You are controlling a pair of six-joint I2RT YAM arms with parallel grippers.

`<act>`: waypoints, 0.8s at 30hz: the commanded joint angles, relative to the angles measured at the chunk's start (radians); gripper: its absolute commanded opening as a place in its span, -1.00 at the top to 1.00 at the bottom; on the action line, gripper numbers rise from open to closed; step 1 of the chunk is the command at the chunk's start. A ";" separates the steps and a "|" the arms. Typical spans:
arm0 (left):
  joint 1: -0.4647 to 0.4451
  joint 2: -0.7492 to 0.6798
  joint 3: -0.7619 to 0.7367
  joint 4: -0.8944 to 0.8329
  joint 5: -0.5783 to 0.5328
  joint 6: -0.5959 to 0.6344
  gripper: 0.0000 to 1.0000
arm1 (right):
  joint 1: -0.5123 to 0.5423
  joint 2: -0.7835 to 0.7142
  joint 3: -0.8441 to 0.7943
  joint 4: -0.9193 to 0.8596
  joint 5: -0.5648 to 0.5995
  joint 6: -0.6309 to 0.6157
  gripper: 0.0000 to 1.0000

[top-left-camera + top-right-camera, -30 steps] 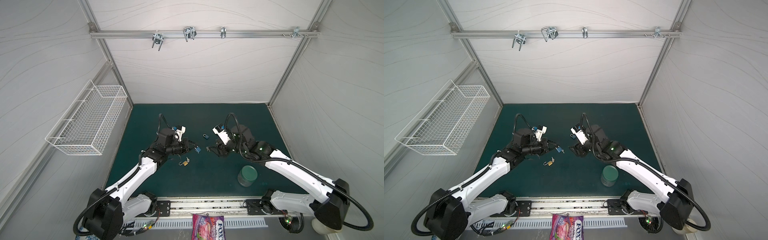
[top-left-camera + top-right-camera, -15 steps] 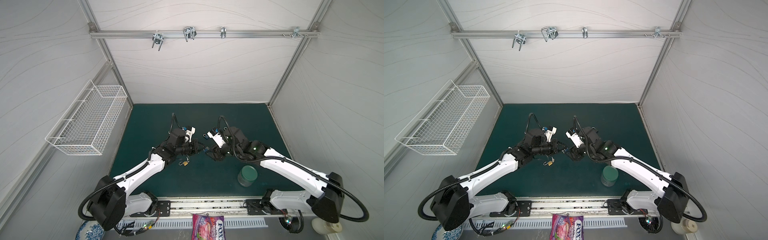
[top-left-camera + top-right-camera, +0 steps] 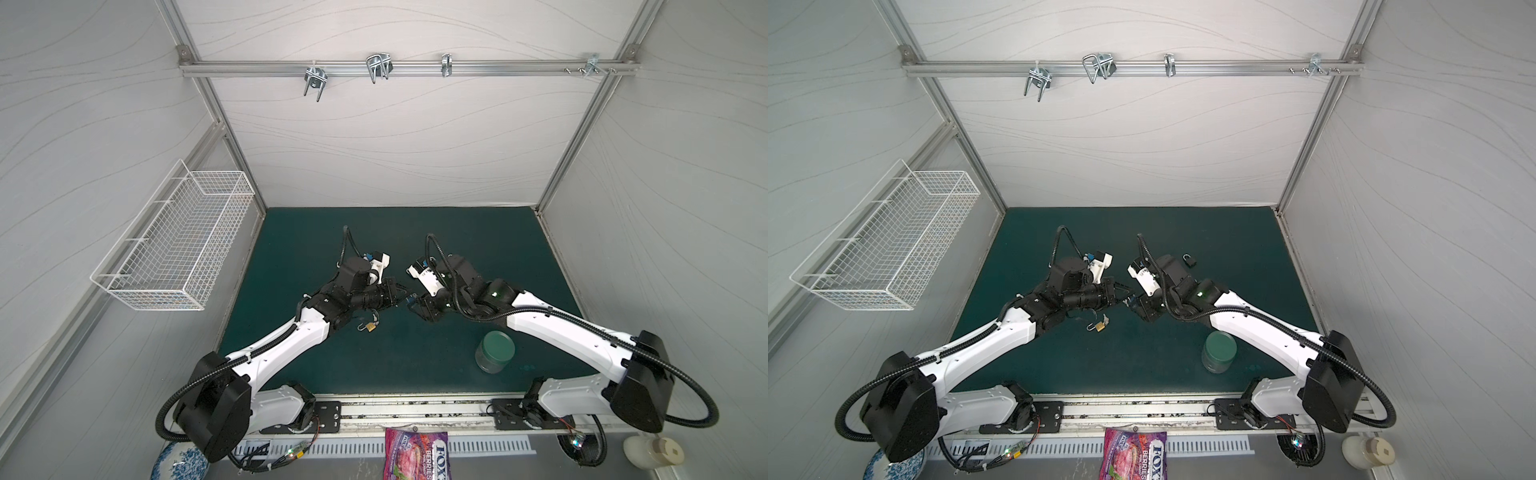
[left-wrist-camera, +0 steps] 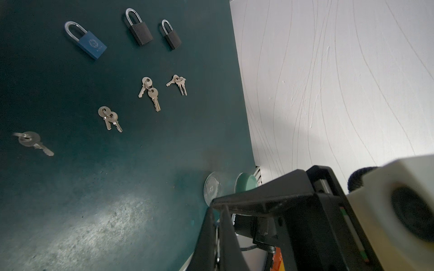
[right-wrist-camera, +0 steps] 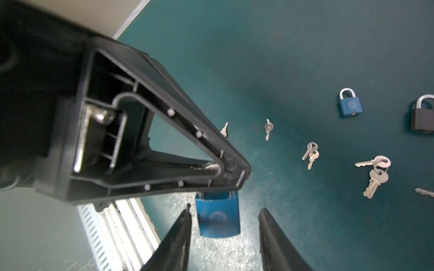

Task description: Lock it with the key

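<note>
Left gripper (image 5: pixel 244 176) pinches the blue padlock (image 5: pixel 217 218) by its top, above the mat (image 3: pixel 457 245). Right gripper (image 5: pixel 225 208) is spread either side of its body. Nearby are a brass padlock (image 3: pixel 371 328), a jar (image 3: pixel 494 351) and 4 key bunches (image 4: pixel 110 118) (all loose). 1 second ago the arms were well apart.

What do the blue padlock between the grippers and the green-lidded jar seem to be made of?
The blue padlock: metal body, probably, with a satin blue painted or anodised coat; flat faces, faint round emblem, soft sheen. The jar: clear glass or plastic, cannot tell which; its wall is see-through. Its lid: matte green, likely plastic; no glare.
</note>
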 commanded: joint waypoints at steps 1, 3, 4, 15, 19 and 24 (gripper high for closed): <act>-0.006 -0.018 0.036 0.052 0.000 -0.007 1.00 | 0.007 0.029 0.037 0.024 -0.002 -0.005 0.12; -0.006 -0.019 0.036 0.055 -0.001 -0.011 1.00 | 0.007 0.033 0.040 0.034 -0.006 -0.006 0.15; -0.005 -0.019 0.035 0.056 -0.001 -0.012 1.00 | 0.007 0.033 0.042 0.038 -0.006 -0.007 0.18; -0.006 -0.029 0.019 0.063 0.001 -0.016 1.00 | 0.007 0.027 0.039 0.056 0.000 -0.005 0.36; -0.005 -0.032 0.019 0.056 0.008 -0.008 1.00 | 0.008 0.021 0.030 0.064 0.000 0.000 0.46; -0.005 -0.040 0.018 0.050 0.008 0.000 1.00 | 0.007 0.009 0.017 0.069 0.016 -0.008 0.70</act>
